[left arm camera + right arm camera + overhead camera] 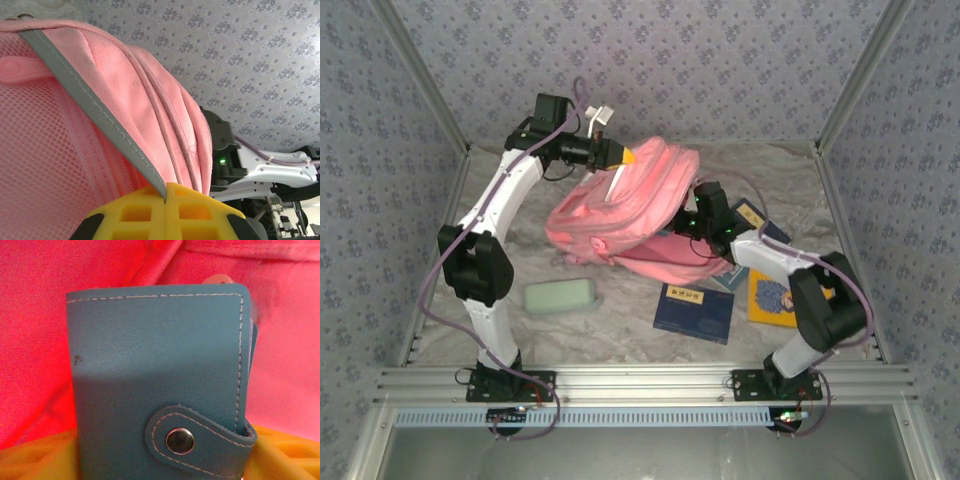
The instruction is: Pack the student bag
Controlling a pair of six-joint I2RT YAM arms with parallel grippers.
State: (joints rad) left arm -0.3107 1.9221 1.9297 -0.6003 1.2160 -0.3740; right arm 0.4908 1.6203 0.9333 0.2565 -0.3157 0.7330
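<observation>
One student bag (620,205) | pink fabric | mesh panel (45,165) | grey strip (100,125)

Lab booth: patterned fabric walls (650,60), aluminium frame (640,381).

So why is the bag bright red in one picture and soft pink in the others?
Right wrist view: pressed close to the student bag, so the fabric glows red, with a shadow across the blue wallet; left wrist view: paler pink, mesh sharp; top external view: soft pink under even light.
</observation>
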